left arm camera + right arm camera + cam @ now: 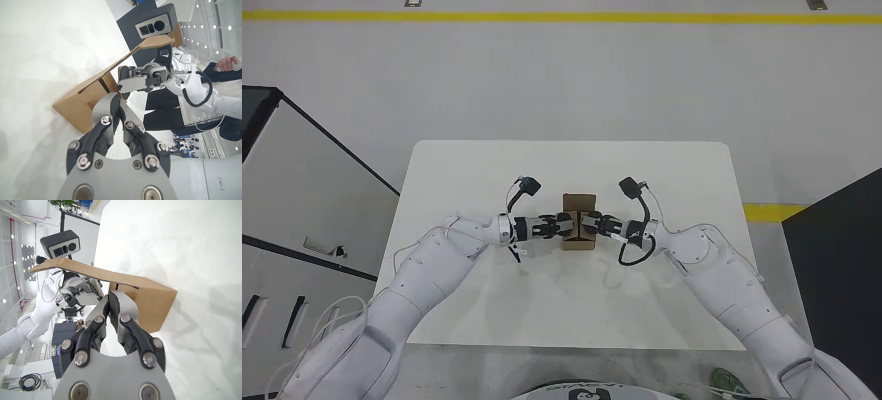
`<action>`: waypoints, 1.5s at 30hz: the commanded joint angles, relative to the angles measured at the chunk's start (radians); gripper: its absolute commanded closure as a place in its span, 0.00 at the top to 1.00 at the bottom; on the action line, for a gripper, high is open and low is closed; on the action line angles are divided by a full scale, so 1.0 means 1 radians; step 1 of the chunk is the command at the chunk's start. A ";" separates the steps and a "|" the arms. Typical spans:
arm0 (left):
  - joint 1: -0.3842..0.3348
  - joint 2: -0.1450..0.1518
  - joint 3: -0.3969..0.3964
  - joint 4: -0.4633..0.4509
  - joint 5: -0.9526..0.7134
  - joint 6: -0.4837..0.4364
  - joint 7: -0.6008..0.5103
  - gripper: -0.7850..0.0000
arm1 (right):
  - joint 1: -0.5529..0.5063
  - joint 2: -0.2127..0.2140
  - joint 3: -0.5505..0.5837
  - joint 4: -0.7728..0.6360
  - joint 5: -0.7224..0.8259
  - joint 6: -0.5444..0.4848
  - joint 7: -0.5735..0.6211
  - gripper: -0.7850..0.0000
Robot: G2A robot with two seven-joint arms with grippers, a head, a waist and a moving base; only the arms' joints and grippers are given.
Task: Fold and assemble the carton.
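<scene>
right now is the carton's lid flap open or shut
Open. The lid flap juts out flat from the carton, not tucked in.

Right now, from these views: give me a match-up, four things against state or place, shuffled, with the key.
1 carton
2 long flap
3 left gripper
4 table

A white, bearing the carton
B shut, tips at the carton's open side
C brown, standing mid-table
D lifted, jutting off the carton's top

Pairs: 1-C, 2-D, 3-B, 4-A
</scene>
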 commanded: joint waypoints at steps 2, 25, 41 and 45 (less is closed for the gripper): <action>-0.001 -0.001 -0.002 0.000 0.001 -0.003 -0.003 0.00 | 0.000 -0.001 0.002 -0.001 0.000 -0.002 -0.001 0.00; -0.001 -0.006 -0.021 0.010 0.008 -0.014 -0.018 0.00 | -0.002 -0.008 0.013 -0.012 -0.022 0.007 -0.001 0.00; 0.004 -0.012 -0.029 0.014 0.008 -0.016 -0.017 0.00 | -0.009 -0.011 0.027 -0.008 -0.020 0.002 0.010 0.00; 0.006 -0.013 -0.027 0.014 0.011 -0.009 -0.022 0.00 | -0.010 -0.012 0.027 -0.002 -0.023 0.008 0.015 0.00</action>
